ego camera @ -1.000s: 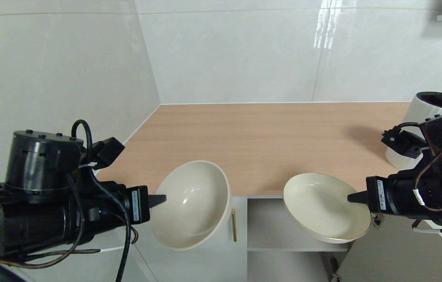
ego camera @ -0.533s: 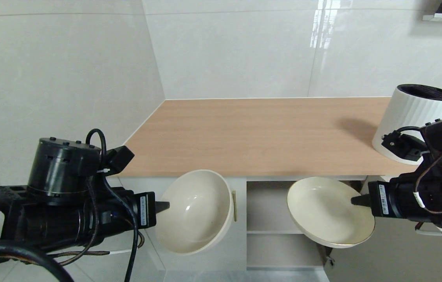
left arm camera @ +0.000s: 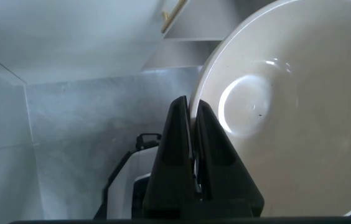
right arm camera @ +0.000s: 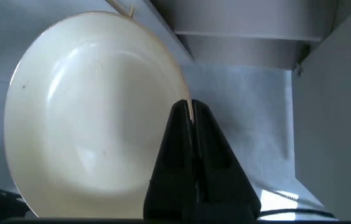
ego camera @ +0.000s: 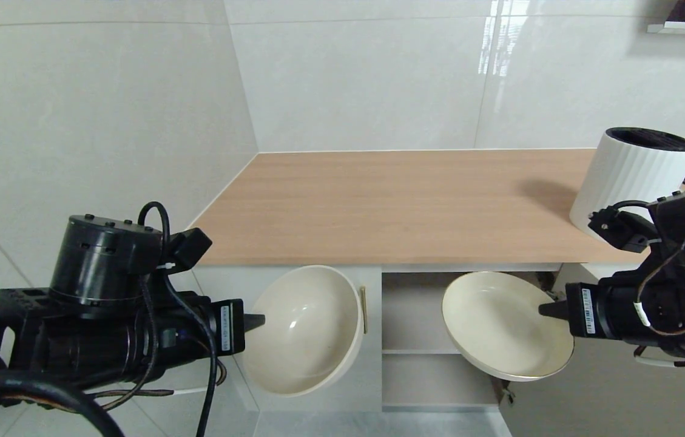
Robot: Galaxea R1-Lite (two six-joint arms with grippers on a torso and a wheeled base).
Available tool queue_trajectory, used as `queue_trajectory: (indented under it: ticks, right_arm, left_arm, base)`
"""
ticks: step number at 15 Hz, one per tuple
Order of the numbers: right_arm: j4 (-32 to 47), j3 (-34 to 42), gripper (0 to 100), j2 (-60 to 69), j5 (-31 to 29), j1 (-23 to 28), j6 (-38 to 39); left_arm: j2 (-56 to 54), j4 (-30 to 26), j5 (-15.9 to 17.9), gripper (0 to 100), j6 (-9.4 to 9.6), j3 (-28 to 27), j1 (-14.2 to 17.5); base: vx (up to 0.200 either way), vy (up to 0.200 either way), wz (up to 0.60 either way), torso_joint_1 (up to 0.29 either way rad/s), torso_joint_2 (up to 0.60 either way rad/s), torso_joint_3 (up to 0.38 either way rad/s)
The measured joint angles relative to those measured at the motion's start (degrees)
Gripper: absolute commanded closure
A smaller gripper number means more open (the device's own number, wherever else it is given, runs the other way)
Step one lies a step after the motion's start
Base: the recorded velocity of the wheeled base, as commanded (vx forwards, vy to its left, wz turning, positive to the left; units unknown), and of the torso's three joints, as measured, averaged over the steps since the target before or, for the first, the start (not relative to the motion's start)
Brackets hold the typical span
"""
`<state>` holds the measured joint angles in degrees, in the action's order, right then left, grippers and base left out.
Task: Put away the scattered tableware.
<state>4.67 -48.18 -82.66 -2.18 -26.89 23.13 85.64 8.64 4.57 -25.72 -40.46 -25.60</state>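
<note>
In front of the cabinet (ego camera: 409, 315), the bowl (ego camera: 303, 331) is held pinched at its rim by the left gripper (ego camera: 255, 320) and the plate (ego camera: 503, 325) by the right gripper (ego camera: 548, 311), neither yet shelved.

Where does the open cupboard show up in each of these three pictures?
Head view: open cupboard under the counter, between the bowl and the plate.
Left wrist view: open cupboard, beyond the bowl's rim.
Right wrist view: open cupboard, behind the plate.
Shared landmark: its shelf board.
</note>
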Motion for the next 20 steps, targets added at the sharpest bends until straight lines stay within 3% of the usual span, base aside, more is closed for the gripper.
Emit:
queue_trajectory:
  ticks: [20]
  right_arm:
    - [-3.3, 1.6, 100, -3.3, -0.4, 0.0, 0.0]
  left_arm:
    - [0.5, 0.0, -0.1, 100, 0.71, 0.2, 0.0]
  base:
    - [0.0, 0.0, 0.0, -0.183, 0.46, 0.272]
